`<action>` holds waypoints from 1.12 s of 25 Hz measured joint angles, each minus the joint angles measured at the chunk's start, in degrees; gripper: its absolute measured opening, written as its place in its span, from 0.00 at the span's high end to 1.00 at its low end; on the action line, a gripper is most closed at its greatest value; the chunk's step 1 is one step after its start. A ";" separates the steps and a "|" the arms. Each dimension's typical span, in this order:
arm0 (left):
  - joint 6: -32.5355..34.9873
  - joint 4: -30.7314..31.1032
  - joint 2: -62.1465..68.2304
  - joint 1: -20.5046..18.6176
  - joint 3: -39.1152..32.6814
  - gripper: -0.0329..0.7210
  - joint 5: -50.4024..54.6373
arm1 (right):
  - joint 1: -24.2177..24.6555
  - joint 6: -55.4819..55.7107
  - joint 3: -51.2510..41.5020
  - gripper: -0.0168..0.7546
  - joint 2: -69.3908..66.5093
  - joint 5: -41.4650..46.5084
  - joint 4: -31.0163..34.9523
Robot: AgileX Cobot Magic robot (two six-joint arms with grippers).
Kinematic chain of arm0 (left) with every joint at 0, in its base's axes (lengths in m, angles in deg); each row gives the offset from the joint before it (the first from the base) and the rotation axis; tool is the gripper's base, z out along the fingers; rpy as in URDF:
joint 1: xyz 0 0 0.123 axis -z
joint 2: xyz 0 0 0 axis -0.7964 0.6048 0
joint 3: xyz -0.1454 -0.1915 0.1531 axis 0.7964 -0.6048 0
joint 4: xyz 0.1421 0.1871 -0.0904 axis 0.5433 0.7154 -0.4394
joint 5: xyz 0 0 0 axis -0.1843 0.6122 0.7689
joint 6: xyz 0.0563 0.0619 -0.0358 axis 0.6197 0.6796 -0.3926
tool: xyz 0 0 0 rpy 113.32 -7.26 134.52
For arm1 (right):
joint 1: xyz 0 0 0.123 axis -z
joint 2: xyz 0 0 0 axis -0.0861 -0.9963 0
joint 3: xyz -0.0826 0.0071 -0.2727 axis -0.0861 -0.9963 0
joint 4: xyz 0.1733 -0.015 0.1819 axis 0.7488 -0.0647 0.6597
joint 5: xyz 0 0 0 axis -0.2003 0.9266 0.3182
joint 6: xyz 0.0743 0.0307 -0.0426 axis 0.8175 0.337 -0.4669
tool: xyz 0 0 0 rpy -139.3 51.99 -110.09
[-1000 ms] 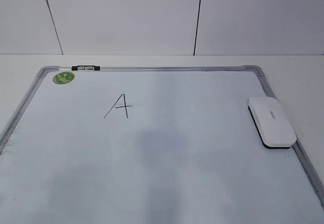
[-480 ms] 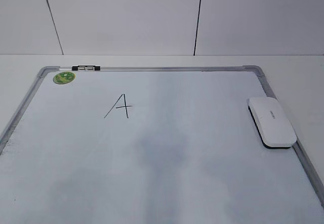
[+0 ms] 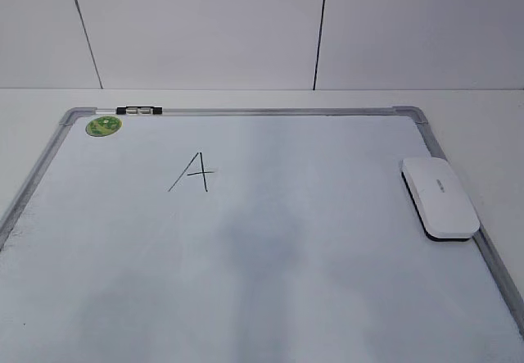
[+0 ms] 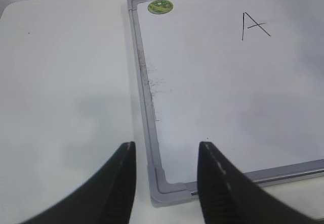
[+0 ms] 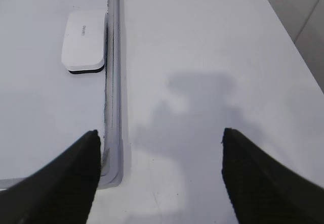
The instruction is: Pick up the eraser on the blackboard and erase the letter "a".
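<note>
The eraser (image 3: 439, 197) lies on the blackboard (image 3: 327, 297) at its right edge. The letter (image 3: 191, 172) sits left of centre. A round magnet (image 3: 103, 125) lies in the far-left corner.

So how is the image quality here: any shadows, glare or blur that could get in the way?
Exterior view: even light, a soft grey shadow across the blackboard centre; the letter and eraser stay sharp. Left wrist view: the near fingers are blurred, the letter readable. Right wrist view: a gripper-shaped shadow on the table; the eraser's lettering is too small to read.
</note>
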 joint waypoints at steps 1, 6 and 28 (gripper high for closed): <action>0.00 0.00 0.00 0.00 0.00 0.55 0.00 | 0.00 0.00 0.00 0.21 0.00 0.00 0.00; 0.00 0.00 0.00 0.00 0.00 0.55 0.00 | 0.09 0.00 0.00 0.21 0.00 0.00 0.00; 0.00 0.00 0.00 0.00 0.00 0.55 0.00 | 0.13 0.00 0.00 0.21 0.00 0.00 0.00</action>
